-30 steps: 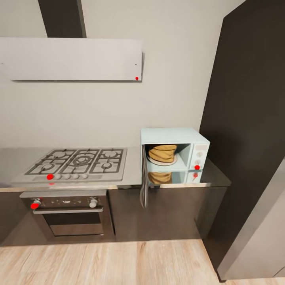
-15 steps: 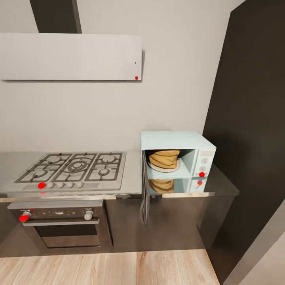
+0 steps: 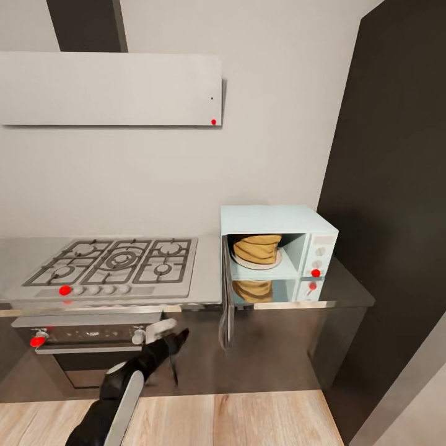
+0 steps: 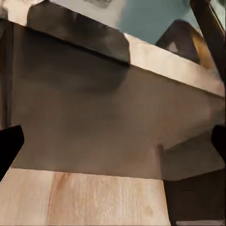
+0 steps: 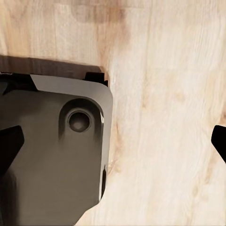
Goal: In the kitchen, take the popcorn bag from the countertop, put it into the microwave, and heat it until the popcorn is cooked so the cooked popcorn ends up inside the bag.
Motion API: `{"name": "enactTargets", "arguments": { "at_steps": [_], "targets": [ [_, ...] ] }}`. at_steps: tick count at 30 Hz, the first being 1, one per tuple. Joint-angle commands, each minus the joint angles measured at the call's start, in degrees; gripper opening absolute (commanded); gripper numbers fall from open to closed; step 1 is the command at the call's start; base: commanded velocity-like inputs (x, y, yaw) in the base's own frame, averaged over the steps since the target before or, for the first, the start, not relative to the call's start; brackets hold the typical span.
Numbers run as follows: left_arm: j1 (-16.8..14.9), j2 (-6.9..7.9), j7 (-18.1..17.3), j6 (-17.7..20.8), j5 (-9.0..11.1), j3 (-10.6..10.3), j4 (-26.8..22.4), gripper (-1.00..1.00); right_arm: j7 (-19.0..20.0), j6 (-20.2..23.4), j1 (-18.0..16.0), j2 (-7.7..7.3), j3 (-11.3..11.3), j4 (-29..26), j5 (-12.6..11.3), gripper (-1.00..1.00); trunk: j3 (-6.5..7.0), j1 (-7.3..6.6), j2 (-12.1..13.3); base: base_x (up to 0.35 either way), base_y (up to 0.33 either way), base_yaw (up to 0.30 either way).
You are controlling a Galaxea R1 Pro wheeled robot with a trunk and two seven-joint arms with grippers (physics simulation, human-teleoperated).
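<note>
Popcorn bag (image 3: 255, 248) sits inside the microwave (image 3: 279, 244), door ajar; left gripper (image 3: 166, 339) and right gripper (image 5: 113, 141), jaws spread empty, risk shoving the unit while closing.

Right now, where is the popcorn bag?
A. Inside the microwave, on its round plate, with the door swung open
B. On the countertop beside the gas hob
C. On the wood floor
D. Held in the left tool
A. The popcorn bag sits on the pale plate inside the microwave, whose dark door hangs open; the left tool is low in front of the cabinets, holding nothing.
</note>
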Motion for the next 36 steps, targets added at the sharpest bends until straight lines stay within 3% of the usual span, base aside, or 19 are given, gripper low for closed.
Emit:
{"name": "enactTargets", "arguments": {
  "at_steps": [1, 5, 9, 12, 14, 19, 22, 23, 36],
  "targets": [
    [-3.11, -0.61, 0.00, 0.35, 0.15, -0.20, -0.04, 1.00, 0.11, -0.01, -0.06, 0.10, -0.51, 0.09, 0.46, 1.00, -0.10, 0.01, -0.08, 0.000, 0.000, 0.000],
    [-6.17, -1.42, -0.04, -0.13, -0.26, -0.56, -1.44, 1.00, 0.08, 0.03, -0.05, 0.48, -0.60, 0.09, 0.38, 1.00, -0.10, 0.01, -0.08, 0.000, 0.000, 0.000],
    [-6.58, -1.43, 0.00, -0.08, -0.56, -1.04, -3.96, 1.00, 0.08, 0.08, -0.07, 0.45, -0.88, 0.09, 0.23, 1.00, -0.08, 0.01, -0.08, 0.000, 0.000, -0.013],
    [-6.62, -1.11, 0.01, -0.27, -1.69, -7.74, -4.29, 1.00, 0.08, 0.30, -0.05, 0.54, -0.91, 0.09, 0.26, 1.00, 0.07, 0.01, -0.08, 0.000, 0.000, -0.153],
    [-6.63, -1.14, 0.01, -0.29, -2.23, -9.42, -4.33, 1.00, 0.08, 0.34, -0.05, 0.52, -0.91, 0.09, 0.33, 1.00, 0.17, 0.01, -0.08, 0.000, 0.000, -0.190],
    [-6.63, -1.45, 0.01, -0.30, -2.50, -10.83, -4.49, 1.00, 0.06, 0.11, -0.05, 0.50, -0.91, 0.09, 0.37, 1.00, 0.43, 0.01, -0.08, 0.000, 0.000, -0.202],
    [-6.63, -1.53, 0.44, -0.38, -2.79, -15.38, -4.74, 1.00, 0.08, 0.01, -0.04, 0.51, -0.91, 0.09, 0.37, 1.00, 0.58, 0.01, -0.08, 0.000, 0.000, -0.206],
    [-6.63, -1.56, 0.48, -0.38, -2.87, -16.04, -4.76, 1.00, 0.08, 0.00, -0.04, 0.52, -0.91, 0.09, 0.37, 1.00, 0.63, 0.01, -0.08, 0.000, 0.000, -0.208],
    [-6.63, -1.61, 0.95, -0.39, -3.03, -16.74, -5.83, 1.00, -0.04, 0.15, -0.07, 0.31, -0.98, 0.09, 0.27, 1.00, 1.28, 0.01, -0.08, 0.000, 0.000, -0.210]
  ]
}}
